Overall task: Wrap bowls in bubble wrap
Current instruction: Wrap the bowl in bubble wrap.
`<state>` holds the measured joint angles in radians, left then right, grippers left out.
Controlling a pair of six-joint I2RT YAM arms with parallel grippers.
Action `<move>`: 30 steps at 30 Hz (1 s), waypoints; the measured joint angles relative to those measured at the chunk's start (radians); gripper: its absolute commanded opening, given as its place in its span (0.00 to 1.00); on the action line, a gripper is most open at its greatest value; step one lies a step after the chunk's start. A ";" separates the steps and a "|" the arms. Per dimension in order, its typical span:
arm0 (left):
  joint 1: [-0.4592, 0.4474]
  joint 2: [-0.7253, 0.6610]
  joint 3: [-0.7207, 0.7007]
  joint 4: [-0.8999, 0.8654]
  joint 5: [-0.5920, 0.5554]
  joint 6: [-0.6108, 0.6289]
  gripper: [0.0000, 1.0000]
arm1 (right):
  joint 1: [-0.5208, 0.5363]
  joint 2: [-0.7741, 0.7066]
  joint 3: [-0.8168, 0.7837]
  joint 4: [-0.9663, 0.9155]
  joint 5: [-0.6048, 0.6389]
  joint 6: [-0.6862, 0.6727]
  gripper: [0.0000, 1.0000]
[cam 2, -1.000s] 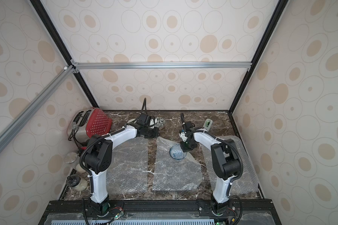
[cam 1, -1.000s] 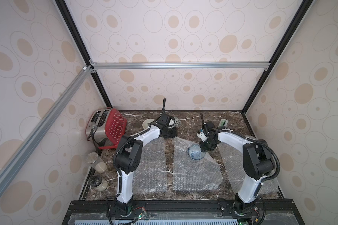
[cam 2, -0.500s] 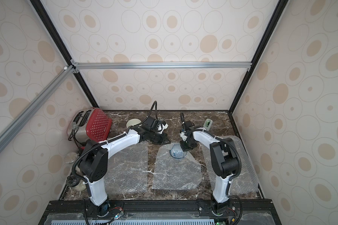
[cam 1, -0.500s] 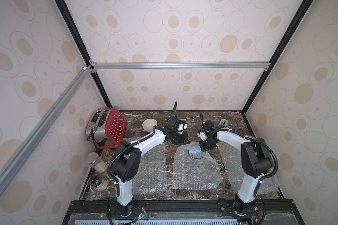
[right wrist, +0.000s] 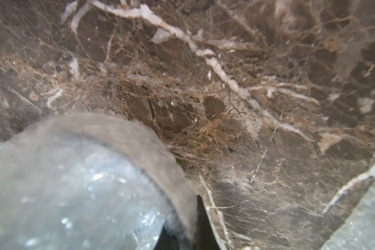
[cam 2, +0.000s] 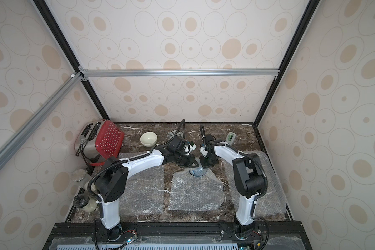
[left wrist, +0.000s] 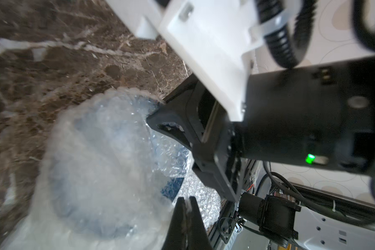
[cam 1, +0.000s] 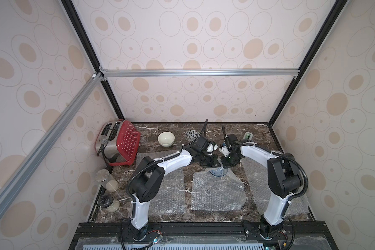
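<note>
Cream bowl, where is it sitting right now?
In both top views the cream bowl sits at the back left of the table, between the red toaster and the leaf-pattern bowl.

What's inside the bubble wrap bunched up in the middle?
A blue-patterned bowl, its dark blue inside showing through the bubble wrap. The film clouds most of its pattern and hides its base.

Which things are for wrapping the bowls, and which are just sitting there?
For the job: cream bowl, leaf-pattern bowl, blue bowl, three bubble wrap sheets.
Just lying about: red toaster, two glass jars, small white-green object.
</note>
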<state>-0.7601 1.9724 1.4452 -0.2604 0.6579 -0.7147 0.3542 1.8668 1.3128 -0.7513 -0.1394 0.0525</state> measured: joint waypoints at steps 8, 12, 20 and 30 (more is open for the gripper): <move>-0.022 0.116 0.021 0.032 -0.013 -0.027 0.00 | -0.002 0.000 -0.002 0.002 -0.007 0.007 0.02; -0.024 0.155 0.039 0.040 -0.024 -0.033 0.00 | -0.005 0.000 -0.006 0.007 -0.021 0.011 0.02; -0.025 0.203 0.089 0.025 -0.037 -0.033 0.00 | -0.024 0.000 -0.007 0.005 -0.058 0.011 0.17; -0.028 0.217 0.116 -0.019 -0.047 -0.018 0.00 | -0.067 -0.044 -0.017 -0.010 -0.186 0.018 0.36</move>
<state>-0.7879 2.1899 1.5616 -0.2794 0.6106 -0.7322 0.2874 1.8225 1.2957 -0.7609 -0.3256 0.0704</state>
